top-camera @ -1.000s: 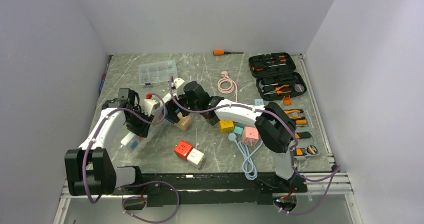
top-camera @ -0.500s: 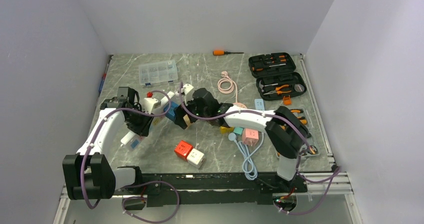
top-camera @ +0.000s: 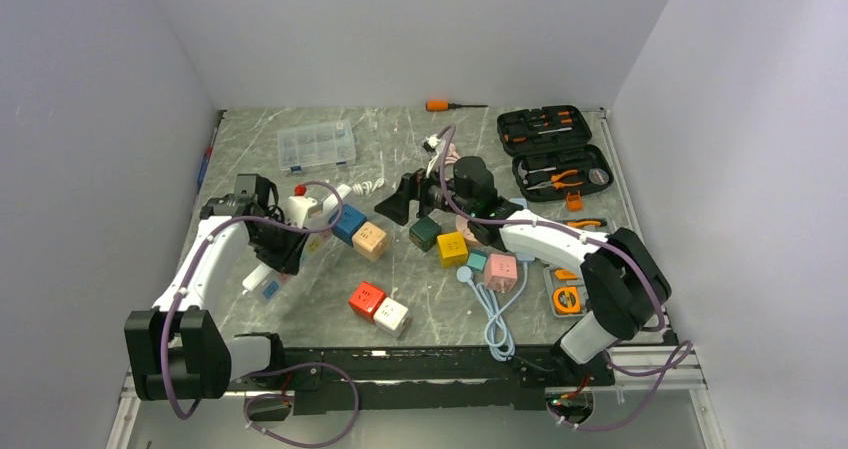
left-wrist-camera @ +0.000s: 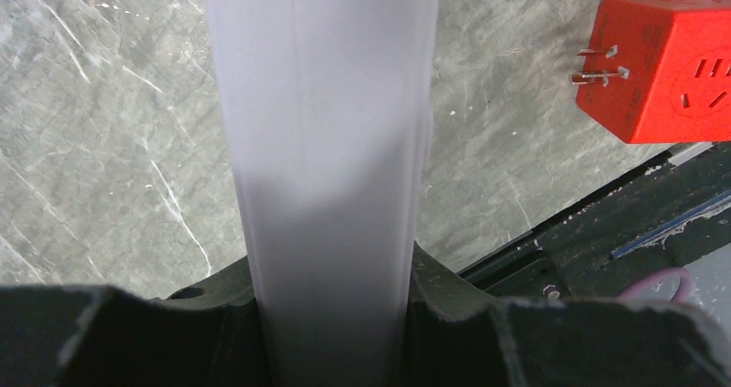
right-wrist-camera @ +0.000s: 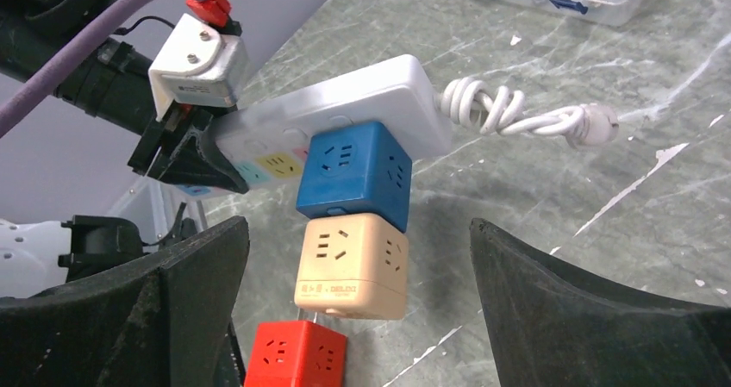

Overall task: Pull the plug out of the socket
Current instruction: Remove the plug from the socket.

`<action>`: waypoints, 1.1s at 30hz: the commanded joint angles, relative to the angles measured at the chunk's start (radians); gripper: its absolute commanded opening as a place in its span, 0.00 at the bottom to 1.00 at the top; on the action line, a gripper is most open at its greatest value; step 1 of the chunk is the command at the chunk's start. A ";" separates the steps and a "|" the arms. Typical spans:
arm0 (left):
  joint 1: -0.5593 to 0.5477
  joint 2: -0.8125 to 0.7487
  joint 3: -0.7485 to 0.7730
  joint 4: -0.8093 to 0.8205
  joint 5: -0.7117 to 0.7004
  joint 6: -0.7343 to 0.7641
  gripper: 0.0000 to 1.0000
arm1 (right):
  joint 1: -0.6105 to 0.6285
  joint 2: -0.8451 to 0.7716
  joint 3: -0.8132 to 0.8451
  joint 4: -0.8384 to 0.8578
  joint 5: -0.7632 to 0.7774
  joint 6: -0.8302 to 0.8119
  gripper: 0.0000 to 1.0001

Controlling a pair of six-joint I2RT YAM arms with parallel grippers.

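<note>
Left arm bent forward, left gripper clamped on the long white plastic power strip; the blue cube-shaped plug sits on the strip's side. Right arm stretched across the table, right gripper spread wide, empty, facing it

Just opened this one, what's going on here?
The left claw is clamped near the middle of a white power strip. A blue cube adapter looks plugged into the strip, with a beige cube joined below it. The right claw is wide open, facing them and touching neither.
</note>
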 commanded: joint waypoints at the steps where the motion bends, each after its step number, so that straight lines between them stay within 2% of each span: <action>1: -0.002 -0.036 0.082 0.041 0.119 0.016 0.00 | -0.014 0.008 0.000 0.067 -0.063 0.067 1.00; 7: -0.002 -0.035 0.109 0.018 0.142 0.014 0.00 | -0.014 0.038 -0.011 0.038 -0.005 0.046 1.00; 16: -0.002 -0.034 0.130 0.003 0.162 0.007 0.00 | 0.055 0.085 0.111 -0.158 0.133 -0.113 1.00; 22: -0.002 -0.033 0.132 0.004 0.150 0.000 0.00 | 0.094 0.103 0.135 -0.132 0.119 -0.135 1.00; 26: -0.002 -0.025 0.127 0.011 0.137 -0.003 0.00 | 0.150 0.150 0.215 -0.192 0.133 -0.190 1.00; 33: -0.003 -0.027 0.138 0.002 0.147 -0.002 0.00 | 0.230 0.254 0.335 -0.289 0.259 -0.287 1.00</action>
